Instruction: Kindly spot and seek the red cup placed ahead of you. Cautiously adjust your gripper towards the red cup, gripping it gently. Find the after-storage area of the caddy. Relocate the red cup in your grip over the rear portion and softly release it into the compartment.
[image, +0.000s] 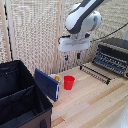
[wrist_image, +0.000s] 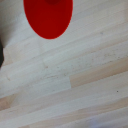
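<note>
A: One small red plastic tumbler, the red cup (image: 69, 82), is standing upright on the pale wooden worktop (image: 95, 102), mouth up. It is sitting just beside the flat blue box (image: 47, 84), on the exterior view's right of it, with a yellow-orange object (image: 56, 78) peeking out between the two.

B: And the arm?

A: The white boxy gripper (image: 72, 57) is hanging in the air above the cup, well apart from it and touching nothing. Its two short blue-tipped fingers (image: 66, 57) are pointing straight down.

B: How are the jaws standing?

A: They are standing apart with a clear gap, and nothing is sitting between them.

B: Where is the large black soft-sided fabric caddy (image: 22, 97)?

A: It is occupying the exterior view's lower left corner, open at the top, with a divider running across it and splitting it into compartments. The blue box is leaning close against its nearer corner. The cup is resting outside it, on the bare wood.

B: Anything else showing?

A: A black toaster oven (image: 114, 56) is sitting at the exterior view's right edge, with a dark wire rack (image: 95, 73) lying on the worktop in front of it. A reed screen (image: 35, 30) is filling the background.

B: And the wrist view?

A: It is looking down on the cup (wrist_image: 48, 17) as a blurred red round shape against the wood grain (wrist_image: 70, 85); the fingers are not showing there.
</note>
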